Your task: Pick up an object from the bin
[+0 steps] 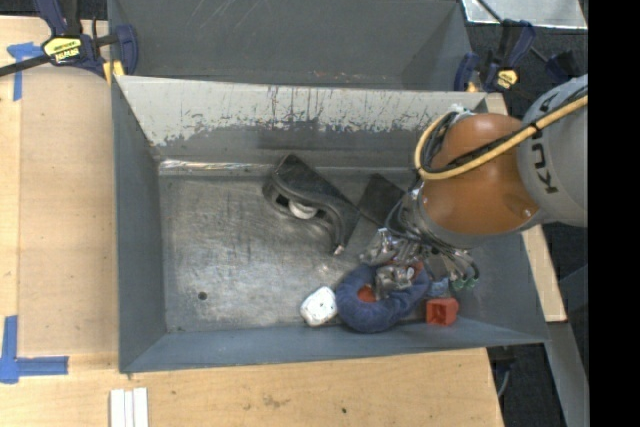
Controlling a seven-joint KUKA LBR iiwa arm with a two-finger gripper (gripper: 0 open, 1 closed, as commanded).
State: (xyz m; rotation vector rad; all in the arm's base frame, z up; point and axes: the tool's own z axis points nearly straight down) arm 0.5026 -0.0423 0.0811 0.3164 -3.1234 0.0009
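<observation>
The grey metal bin is seen from above, and the arm is brought in from the right side of the view, with its rounded orange cover hanging over the bin's right part and a yellow cable looped across that cover. The gripper is lowered beneath the cover to the floor of the bin near the lower right corner, where it is set directly over, and seemingly touching, the upper edge of a blue cloth bundle. Whether the gripper is released or clenched cannot be told, since its tip is lost among metal parts and the folds of the cloth, and nothing can be made out as being grasped. The blue bundle is lying against the near wall, low and to the right in the bin. A small white lump is found just beside it on its left, touching or nearly so, and a small red block is placed just beside it on its right. A black curved object with a pale round part is laid near the middle of the floor, apart from the bundle, and a flat black piece is seen between it and the orange cover.
</observation>
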